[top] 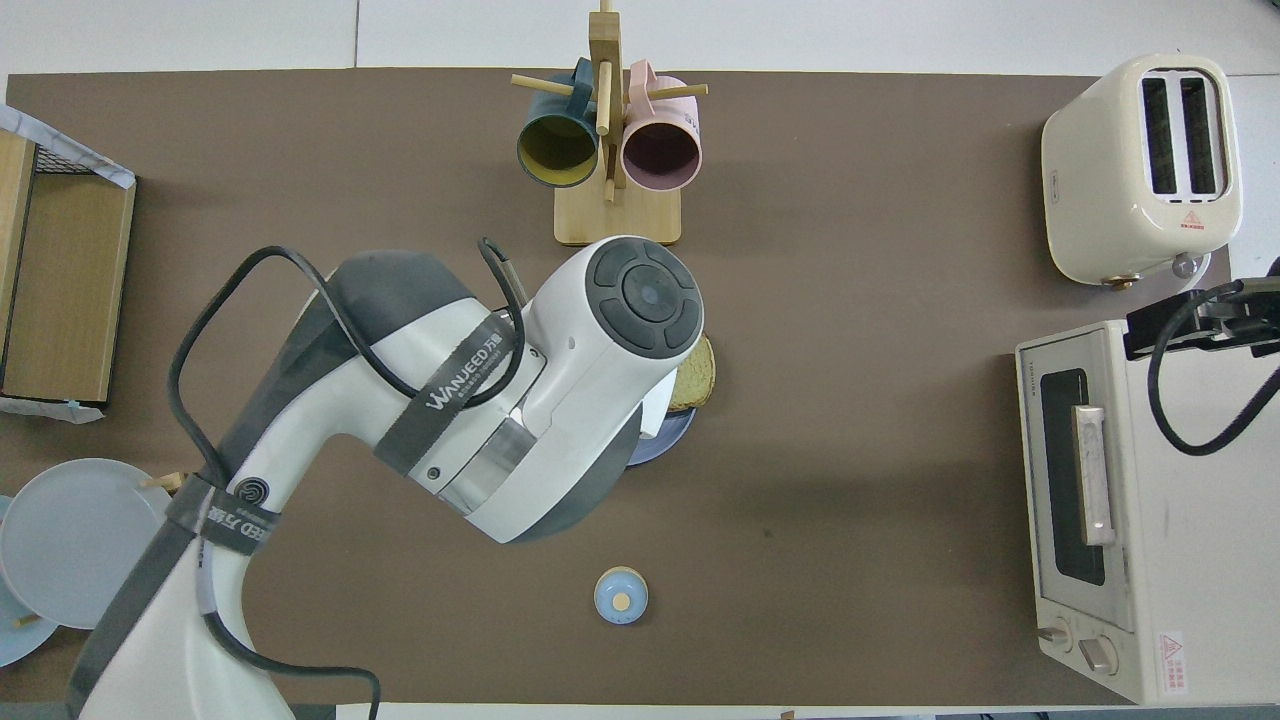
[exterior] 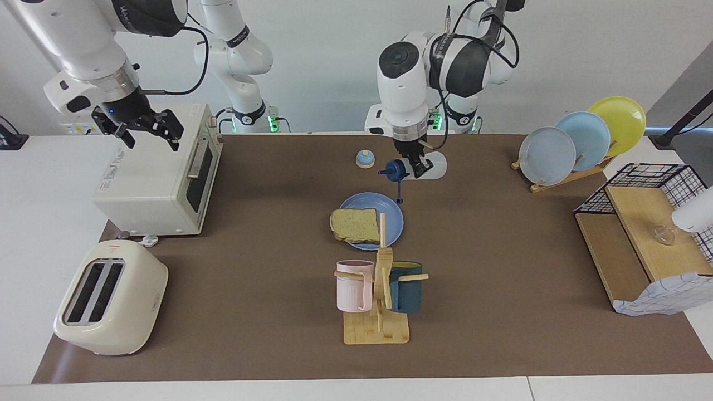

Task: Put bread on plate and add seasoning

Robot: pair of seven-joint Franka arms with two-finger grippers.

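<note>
The bread (exterior: 353,224) lies flat on the round blue plate (exterior: 393,218) in the middle of the table. In the overhead view the left arm covers nearly all of both, leaving a bread corner (top: 701,372) and a strip of plate rim (top: 668,438). My left gripper (exterior: 415,165) is shut on the seasoning (exterior: 431,166), a white bottle held on its side with its blue cap (exterior: 396,170) and dangling spout over the plate's rim. My right gripper (exterior: 146,129) hangs open and empty over the toaster oven.
A toaster oven (exterior: 156,178) and a toaster (exterior: 111,298) stand at the right arm's end. A mug rack (exterior: 379,289) stands farther from the robots than the plate, a small blue-topped dome (exterior: 365,159) nearer. Racked plates (exterior: 579,136) and a wire shelf (exterior: 640,234) fill the left arm's end.
</note>
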